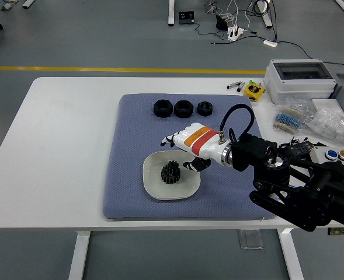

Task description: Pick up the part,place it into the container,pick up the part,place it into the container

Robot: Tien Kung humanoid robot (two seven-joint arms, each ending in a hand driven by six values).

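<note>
A black gear part (pixel 170 173) lies in the white dish (pixel 155 186) on the blue mat. My right hand (pixel 182 148), white with an orange and red band, hovers just above and right of the dish, fingers spread and holding nothing. Three black nut-like parts (pixel 183 108) sit in a row at the mat's far edge. The left arm does not show.
The blue mat (pixel 131 169) covers the table's middle. At the right stand a grey box (pixel 300 79), a yellow tape measure (pixel 254 90), bagged parts (pixel 329 125) and a button box (pixel 335 157). Cables lie on the floor beyond.
</note>
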